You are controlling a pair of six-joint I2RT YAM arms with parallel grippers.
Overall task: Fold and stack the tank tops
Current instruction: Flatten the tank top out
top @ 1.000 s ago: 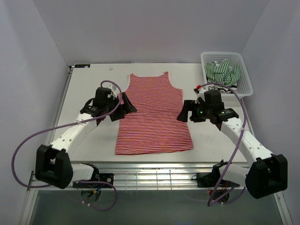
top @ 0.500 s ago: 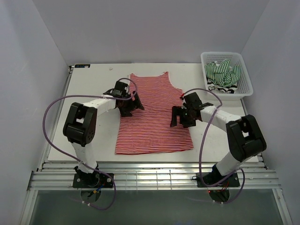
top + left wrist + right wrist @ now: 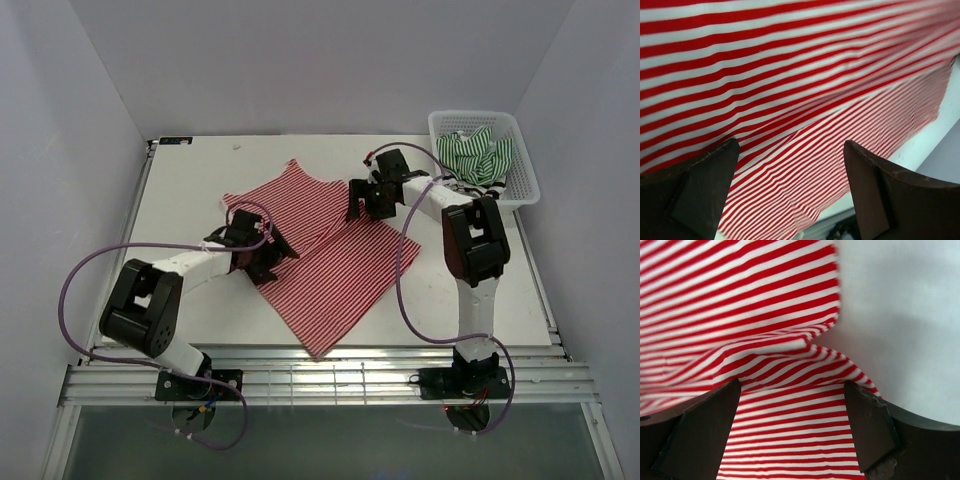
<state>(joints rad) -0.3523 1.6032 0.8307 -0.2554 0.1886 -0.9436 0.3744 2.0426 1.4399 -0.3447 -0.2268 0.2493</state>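
The red-and-white tank top [image 3: 330,262] lies askew across the middle of the worktop [image 3: 190,180]. My left hand [image 3: 276,257] is over its left edge, fingers wide apart with a raised fold of cloth below them. My right hand [image 3: 366,206], at the top's upper-right edge, is spread too and grips nothing.

The risk I see is closing on the raised wrinkle [image 3: 790,347] by the right hand. That could catch one bunched layer and drag the fold crooked.

The green-and-white top [image 3: 478,152] is heaped in the basket [image 3: 527,172] at upper right, and the black-and-white one [image 3: 468,186] is mostly buried under it. Both hands have striped cloth beneath them, but I cannot tell whether the fingertips touch fabric.
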